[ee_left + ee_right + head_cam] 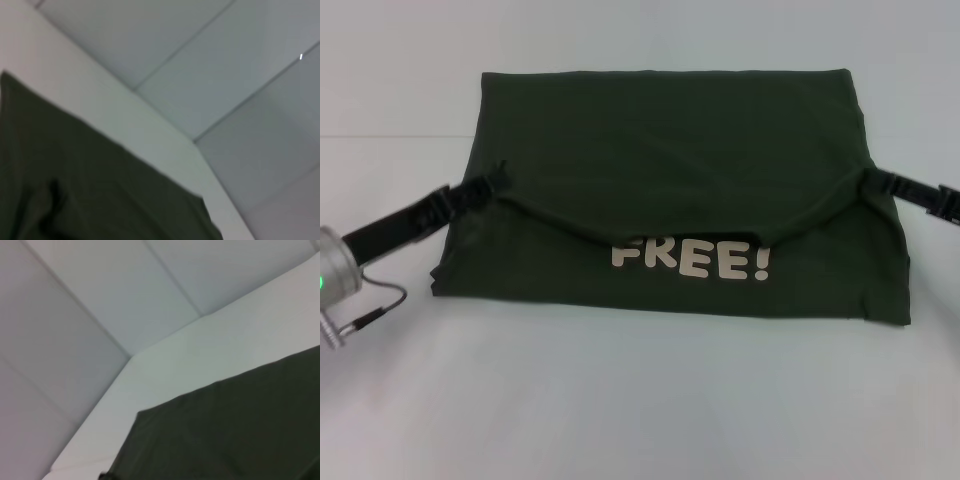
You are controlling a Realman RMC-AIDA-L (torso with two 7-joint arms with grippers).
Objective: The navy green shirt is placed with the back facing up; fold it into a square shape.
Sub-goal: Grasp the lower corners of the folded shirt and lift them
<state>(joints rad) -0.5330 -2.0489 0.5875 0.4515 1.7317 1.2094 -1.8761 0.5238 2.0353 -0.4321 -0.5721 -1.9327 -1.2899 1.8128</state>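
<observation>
The navy green shirt (670, 190) lies spread on the white table (640, 400), already doubled over: a plain upper layer sags in a shallow curve across the middle, and just below that sagging edge the pale letters "FREE!" (690, 260) show on the layer beneath. The left pincer (492, 186) sits at the shirt's left edge, level with the fold line, and the right pincer (868, 178) at the shirt's right edge opposite it; each appears open by the cloth where the upper layer bunches into a small pucker, so neither seems to be holding the folded edge. The wrist views show only dark cloth against the table and wall panels, not the fingers themselves. The cloth looks thin, light and limp: it sags across the middle and will not keep any shape unsupported, so it probably needs carrying taut from both ends together. Good holds are likely the outer corners or hem edges, pinching through both layers; a hold nearer the letters would likely drag folds and wrinkle the square.
</observation>
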